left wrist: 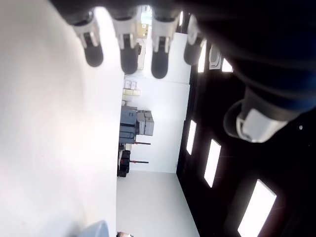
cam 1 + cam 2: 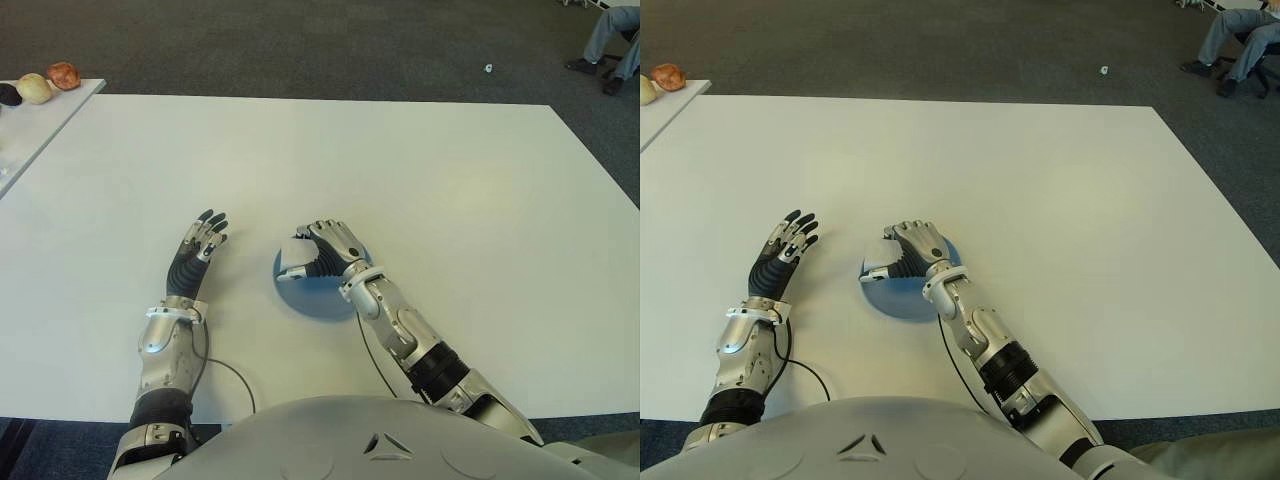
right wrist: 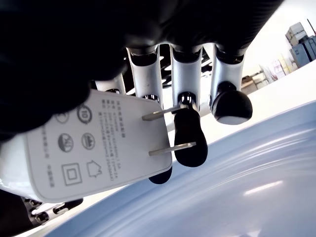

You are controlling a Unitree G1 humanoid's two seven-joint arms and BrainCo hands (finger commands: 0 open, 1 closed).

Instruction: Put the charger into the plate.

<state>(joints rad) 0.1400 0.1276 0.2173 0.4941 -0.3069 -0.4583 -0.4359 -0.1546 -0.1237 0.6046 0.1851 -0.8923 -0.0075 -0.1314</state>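
White charger (image 3: pixel 94 148), two metal prongs

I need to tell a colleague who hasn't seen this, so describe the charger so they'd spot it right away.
On the big white table, find the round blue plate near the robot's edge. Above it, the right hand grips the charger: a small white block, two metal prongs, grey printed symbols.

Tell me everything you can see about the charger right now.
The charger is a small white block, plastic by its look, with two flat metal prongs sticking out of one face and grey printed symbols and fine text beside them. The right robot hand grips it, fingers curled round its body, above the far-left part of the blue plate. Whether it touches the plate cannot be told. The left robot hand shows left of the plate, open.
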